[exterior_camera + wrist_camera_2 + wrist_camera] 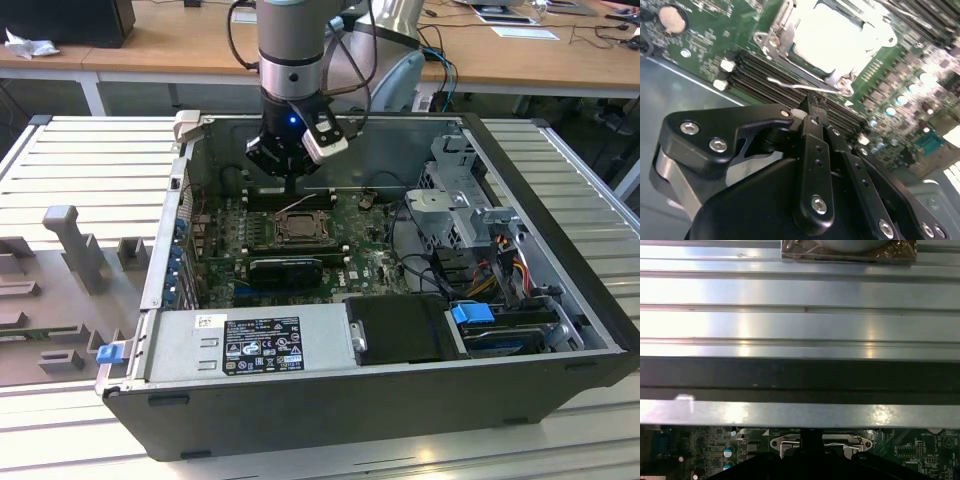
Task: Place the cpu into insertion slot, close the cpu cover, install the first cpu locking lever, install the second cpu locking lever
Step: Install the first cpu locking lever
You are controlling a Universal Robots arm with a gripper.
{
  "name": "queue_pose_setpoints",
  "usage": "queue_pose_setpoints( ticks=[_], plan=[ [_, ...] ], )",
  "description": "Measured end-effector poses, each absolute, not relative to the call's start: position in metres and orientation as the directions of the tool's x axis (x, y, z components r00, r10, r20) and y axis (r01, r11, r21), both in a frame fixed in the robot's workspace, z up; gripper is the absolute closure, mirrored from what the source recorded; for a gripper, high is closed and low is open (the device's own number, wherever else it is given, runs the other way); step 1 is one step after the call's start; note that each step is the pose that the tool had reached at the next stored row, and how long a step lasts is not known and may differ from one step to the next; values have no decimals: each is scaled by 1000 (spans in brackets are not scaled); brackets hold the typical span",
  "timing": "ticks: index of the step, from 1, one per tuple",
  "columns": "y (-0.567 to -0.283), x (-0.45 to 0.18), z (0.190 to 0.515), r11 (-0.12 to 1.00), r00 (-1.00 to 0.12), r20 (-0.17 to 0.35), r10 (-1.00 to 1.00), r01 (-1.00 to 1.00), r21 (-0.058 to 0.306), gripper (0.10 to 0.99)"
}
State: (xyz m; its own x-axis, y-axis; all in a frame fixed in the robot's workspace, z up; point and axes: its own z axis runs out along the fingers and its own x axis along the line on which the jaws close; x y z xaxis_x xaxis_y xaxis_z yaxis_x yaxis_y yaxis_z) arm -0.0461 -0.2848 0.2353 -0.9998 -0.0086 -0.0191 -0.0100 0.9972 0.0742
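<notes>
The cpu [840, 35] lies with its bright silver top up in the insertion slot [300, 228], on the green board inside the open computer case. The cpu cover [776, 37] lies flat around it as a metal frame. A thin metal locking lever [795, 86] runs along the socket edge closest to my gripper [812, 109]. The black fingers are pressed together, their tips right at that lever. In the exterior view the gripper [291, 187] hangs just behind the socket, pointing down. In the first wrist view the lever [790, 444] shows beside the gripper's dark tip [811, 437].
Black memory slots [760, 75] lie between gripper and socket. The case's back wall [800, 375] stands close behind. A labelled power supply [260, 345] sits at the front, and a drive cage [460, 215] and cables [500, 260] at the exterior view's right. Outside stands a grey fixture [70, 250].
</notes>
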Motion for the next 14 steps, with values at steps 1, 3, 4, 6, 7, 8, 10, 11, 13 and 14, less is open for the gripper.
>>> queue_pose_setpoints(
  ticks=[1, 3, 4, 6, 7, 8, 10, 11, 13, 14],
  plan=[
    [-285, -43, 234, 997, -1000, -19, -9, -10, 74, 980],
    [-284, -38, 232, 997, -1000, -19, -11, -13, 74, 980],
    [-283, -37, 231, 997, -1000, -19, -12, -14, 74, 980],
    [-282, -35, 229, 997, -1000, -19, -13, -15, 74, 980],
    [-281, -35, 229, 997, -1000, -19, -14, -15, 74, 980],
    [-281, -34, 228, 997, -1000, -19, -14, -15, 74, 980],
    [-279, -30, 226, 997, -1000, -19, -16, -17, 74, 980],
    [-279, -27, 224, 997, -1000, -19, -16, -18, 74, 980],
    [-280, -26, 223, 997, -1000, -19, -16, -18, 74, 980],
    [-280, -26, 222, 997, -1000, -19, -16, -18, 74, 980]
  ],
)
